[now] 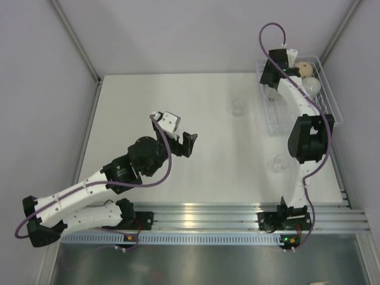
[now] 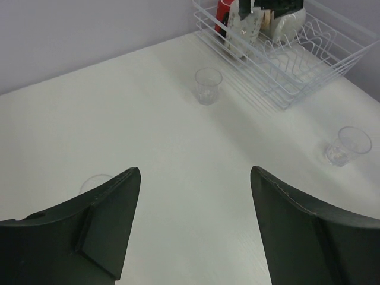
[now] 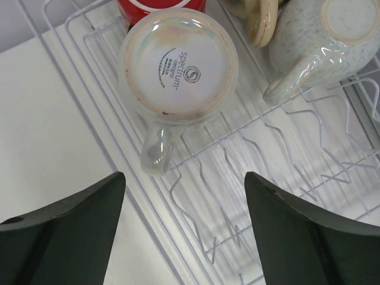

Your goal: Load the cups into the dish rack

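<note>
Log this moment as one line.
left claw open | right claw open above white mug in dish rack | near tumbler, far tumbler on table

Left gripper (image 2: 195, 172) and right gripper (image 3: 184, 178) both gape (right arm (image 1: 301, 104) outstretched).

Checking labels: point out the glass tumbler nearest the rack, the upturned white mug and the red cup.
glass tumbler (image 2: 208, 85), left wrist view, its side wall.
upturned white mug (image 3: 178, 59), right wrist view, its printed base.
red cup (image 3: 161, 7), right wrist view, its side.
</note>
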`<state>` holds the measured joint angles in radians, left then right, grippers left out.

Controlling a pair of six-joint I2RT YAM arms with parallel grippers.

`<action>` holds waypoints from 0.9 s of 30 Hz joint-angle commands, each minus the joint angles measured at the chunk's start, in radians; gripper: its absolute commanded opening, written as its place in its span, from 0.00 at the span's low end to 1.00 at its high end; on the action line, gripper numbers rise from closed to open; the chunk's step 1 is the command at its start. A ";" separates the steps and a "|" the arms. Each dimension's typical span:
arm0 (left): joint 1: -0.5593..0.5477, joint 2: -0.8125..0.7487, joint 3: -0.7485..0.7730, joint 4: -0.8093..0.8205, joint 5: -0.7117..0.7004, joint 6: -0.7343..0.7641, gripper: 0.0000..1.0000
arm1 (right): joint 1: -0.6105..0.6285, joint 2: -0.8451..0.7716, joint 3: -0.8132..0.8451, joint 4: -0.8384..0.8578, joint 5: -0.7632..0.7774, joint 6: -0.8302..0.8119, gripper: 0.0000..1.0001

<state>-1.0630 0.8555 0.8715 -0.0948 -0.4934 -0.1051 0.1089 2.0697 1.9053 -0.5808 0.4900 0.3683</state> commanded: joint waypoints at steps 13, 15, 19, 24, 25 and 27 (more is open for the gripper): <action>0.132 0.341 0.386 -0.258 0.208 -0.208 0.78 | -0.011 -0.542 -0.072 -0.238 -0.484 -0.120 0.99; 0.182 0.343 0.386 -0.258 0.243 -0.220 0.78 | -0.011 -0.647 -0.191 -0.214 -0.522 -0.094 0.99; 0.276 0.338 0.383 -0.276 0.311 -0.248 0.78 | -0.011 -0.836 -0.415 -0.120 -0.618 -0.017 0.99; 0.414 0.341 0.371 -0.338 0.303 -0.232 0.78 | -0.011 -1.039 -0.619 -0.042 -0.744 0.079 0.99; 0.423 0.343 0.365 -0.347 0.288 -0.219 0.78 | -0.011 -1.063 -0.647 -0.030 -0.805 0.081 0.99; 0.439 0.346 0.351 -0.373 0.230 -0.208 0.78 | -0.011 -1.122 -0.722 -0.001 -0.858 0.072 0.99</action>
<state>-0.6434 1.2072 1.2232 -0.4236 -0.2268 -0.3264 0.1062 1.0199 1.2476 -0.6941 -0.2176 0.4046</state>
